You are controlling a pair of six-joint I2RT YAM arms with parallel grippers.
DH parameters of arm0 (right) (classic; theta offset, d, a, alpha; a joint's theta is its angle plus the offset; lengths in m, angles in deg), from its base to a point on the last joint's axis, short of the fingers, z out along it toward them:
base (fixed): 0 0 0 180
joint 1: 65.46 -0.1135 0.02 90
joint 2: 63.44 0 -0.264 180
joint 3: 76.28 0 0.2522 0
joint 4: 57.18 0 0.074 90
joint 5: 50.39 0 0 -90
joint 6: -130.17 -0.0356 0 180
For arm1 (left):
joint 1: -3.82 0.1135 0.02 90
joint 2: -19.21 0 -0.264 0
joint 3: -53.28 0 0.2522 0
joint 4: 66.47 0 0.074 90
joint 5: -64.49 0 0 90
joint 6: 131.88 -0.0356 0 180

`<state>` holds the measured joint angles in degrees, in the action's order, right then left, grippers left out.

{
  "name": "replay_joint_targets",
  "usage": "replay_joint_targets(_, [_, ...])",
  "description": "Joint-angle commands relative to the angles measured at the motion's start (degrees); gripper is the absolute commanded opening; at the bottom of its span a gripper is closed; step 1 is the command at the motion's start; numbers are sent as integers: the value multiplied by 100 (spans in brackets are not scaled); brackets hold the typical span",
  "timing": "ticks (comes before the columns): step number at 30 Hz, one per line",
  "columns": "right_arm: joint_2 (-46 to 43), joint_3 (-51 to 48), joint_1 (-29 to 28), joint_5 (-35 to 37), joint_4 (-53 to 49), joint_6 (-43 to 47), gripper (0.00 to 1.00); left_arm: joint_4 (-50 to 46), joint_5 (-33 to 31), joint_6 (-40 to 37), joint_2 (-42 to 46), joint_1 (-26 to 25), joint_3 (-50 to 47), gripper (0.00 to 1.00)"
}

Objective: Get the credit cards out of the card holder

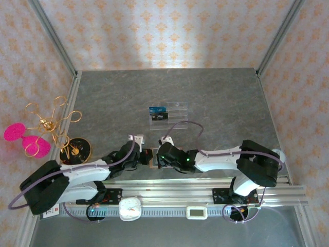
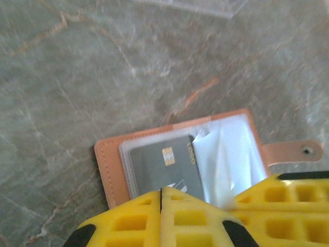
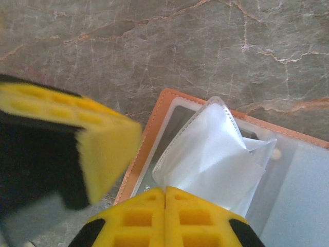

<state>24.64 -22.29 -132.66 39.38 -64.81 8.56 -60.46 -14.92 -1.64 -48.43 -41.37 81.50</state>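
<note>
Wallet (image 2: pixel 109 170) lies open on the table (image 1: pixel 216 98), between both arms. Right jaws pinch its floppy clear sleeve (image 3: pixel 211 154); left jaws are pressed together at the near edge of the grey card (image 2: pixel 164 164). Stiff, slick, light, I'd say: grab that edge.

I see open grey table (image 1: pixel 221 92) across the upper half of the top view, free to cross. A clear rack (image 1: pixel 172 110) stands at centre. A gold wire ornament (image 1: pixel 46 126) blocks the left edge. Lower centre is crowded: the left gripper (image 1: pixel 145 157) and right gripper (image 1: pixel 160 156) meet over the card holder (image 1: pixel 152 156).
</note>
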Motion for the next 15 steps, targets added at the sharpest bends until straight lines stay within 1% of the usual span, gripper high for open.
replay_joint_targets(1, [-397, -160, -22, 115, 297, -178, 16, 173, 181, -102, -527, -141, 424, 3])
replay_joint_targets(2, [-533, -222, -25, 175, 295, -198, 23, 185, 244, -113, -699, -168, 488, 3])
replay_joint_targets(3, [-707, -309, -28, 282, 290, -243, 28, 230, 291, -98, -807, -198, 521, 3])
replay_joint_targets(5, [-1124, -516, -35, 440, 303, -277, 32, 360, 362, -55, -888, -290, 561, 6])
replay_joint_targets(7, [-1529, -669, -29, 713, 131, -376, 33, 379, 363, -37, -893, -403, 650, 11])
replay_joint_targets(10, [-1998, -815, -34, 1082, -252, -531, 33, 295, 393, -69, -1005, -574, 870, 14])
replay_joint_targets(15, [-2570, -1055, -30, 1367, -659, -850, 33, 215, 639, -128, -1778, -827, 1273, 14])
